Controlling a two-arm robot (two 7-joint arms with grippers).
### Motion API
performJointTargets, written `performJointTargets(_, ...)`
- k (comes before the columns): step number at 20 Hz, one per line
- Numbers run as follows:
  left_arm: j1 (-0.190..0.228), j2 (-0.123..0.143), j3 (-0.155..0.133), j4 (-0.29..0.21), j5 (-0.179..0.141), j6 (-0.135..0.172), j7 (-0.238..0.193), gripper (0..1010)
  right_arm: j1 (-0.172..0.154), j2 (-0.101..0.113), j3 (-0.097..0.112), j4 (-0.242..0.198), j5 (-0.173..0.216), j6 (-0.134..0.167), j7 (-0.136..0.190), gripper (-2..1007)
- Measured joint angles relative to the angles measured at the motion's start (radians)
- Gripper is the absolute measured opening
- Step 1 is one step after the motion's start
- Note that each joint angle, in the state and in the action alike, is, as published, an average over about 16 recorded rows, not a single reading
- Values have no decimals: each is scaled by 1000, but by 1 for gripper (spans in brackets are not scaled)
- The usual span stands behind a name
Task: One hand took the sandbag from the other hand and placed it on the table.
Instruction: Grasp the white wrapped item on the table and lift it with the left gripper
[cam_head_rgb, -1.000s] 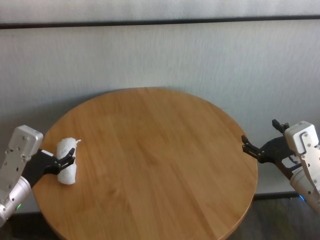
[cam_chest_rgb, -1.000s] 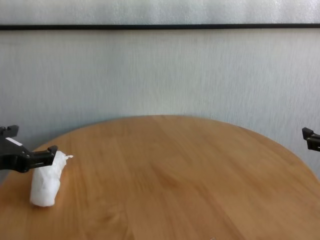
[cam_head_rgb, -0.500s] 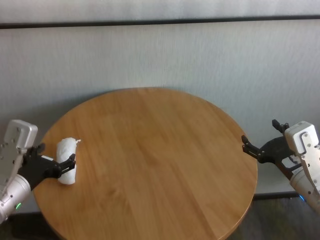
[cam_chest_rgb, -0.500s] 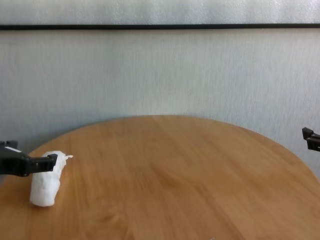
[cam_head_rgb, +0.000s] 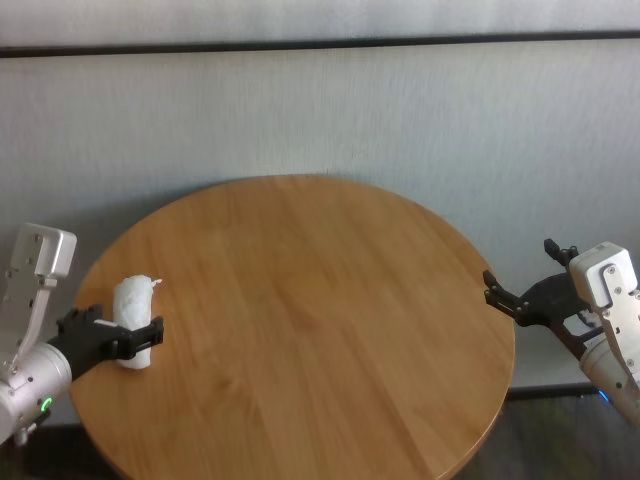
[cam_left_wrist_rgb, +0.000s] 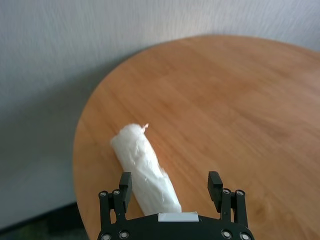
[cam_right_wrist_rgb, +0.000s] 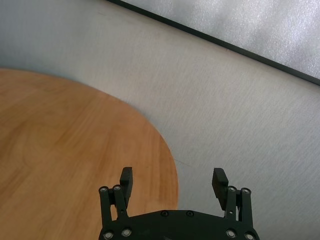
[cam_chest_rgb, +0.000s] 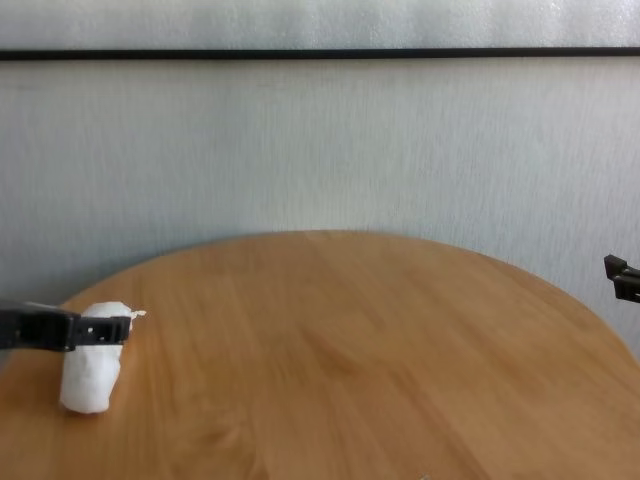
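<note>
Lumpy white sandbag (cam_head_rgb: 133, 325) with tied tip, lying at nine o'clock on round wooden worktop (cam_head_rgb: 300, 320), left gripper (cam_left_wrist_rgb: 169, 187) fingers spread, gripping nothing, right gripper (cam_right_wrist_rgb: 172, 184) fingers spread, empty, off three o'clock edge

We're looking at soft, even daylight across the table (cam_head_rgb: 300, 300), with a pale sheen on its far side and only a faint shadow under the sandbag (cam_head_rgb: 132, 325) (its near end blurs in the left wrist view); the wall (cam_chest_rgb: 320, 150) reads flat, grainy, glare-free.

Round wood-grain table (cam_head_rgb: 300, 320), white sandbag (cam_head_rgb: 131, 322) lying on it (near its left edge)
</note>
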Motion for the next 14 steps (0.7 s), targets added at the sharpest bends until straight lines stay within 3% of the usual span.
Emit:
performJointTargets(7, -16, -42, -8, -6, 0, 122, 47, 1001, 0, 0, 0, 0, 0, 0, 0, 1001)
performJointTargets(11, -30, -66, -7, 9, 16, 159, 73, 1001, 0, 0, 0, 0, 0, 0, 0, 1001)
performJointTargets(14, -40, -82, -6, 25, 30, 171, 86, 1001, 0, 0, 0, 0, 0, 0, 0, 1001)
